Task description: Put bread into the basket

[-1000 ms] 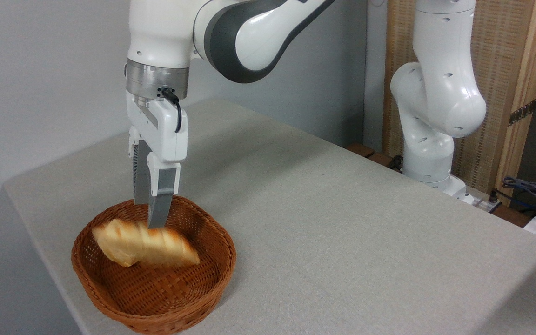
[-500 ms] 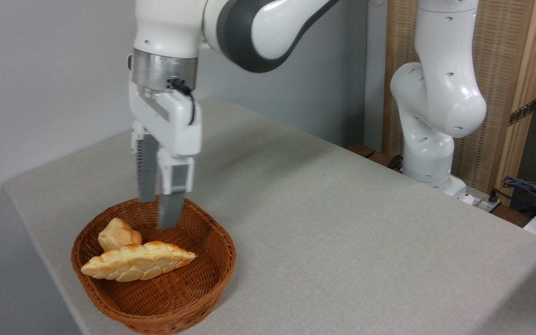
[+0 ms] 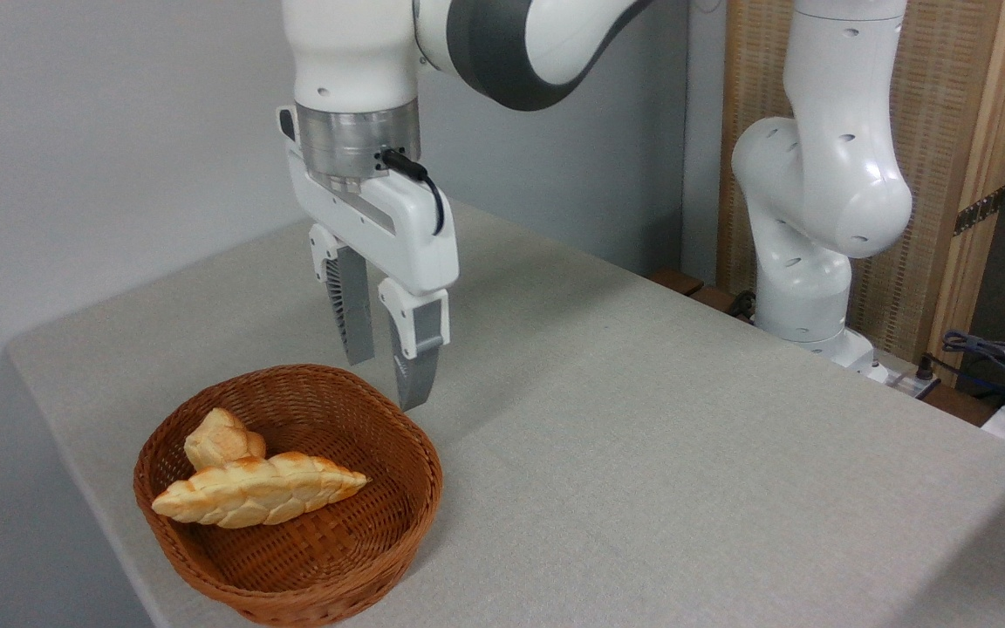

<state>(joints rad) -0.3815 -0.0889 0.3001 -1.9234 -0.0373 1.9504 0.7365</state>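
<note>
Grey fingers [image 3: 358,318] are hanging apart on the claw [image 3: 385,379], gripping nothing and touching nothing, and it is hovering above the far right rim of the basket [image 3: 420,453]. Down inside, the bread [image 3: 260,501] is lying flat across the wicker floor, its pointed ends reaching toward the walls, looking like a finished drop. Beside it, touching, a small pale bun [image 3: 222,439] is sitting. All of it is resting on the table [image 3: 642,436].
</note>
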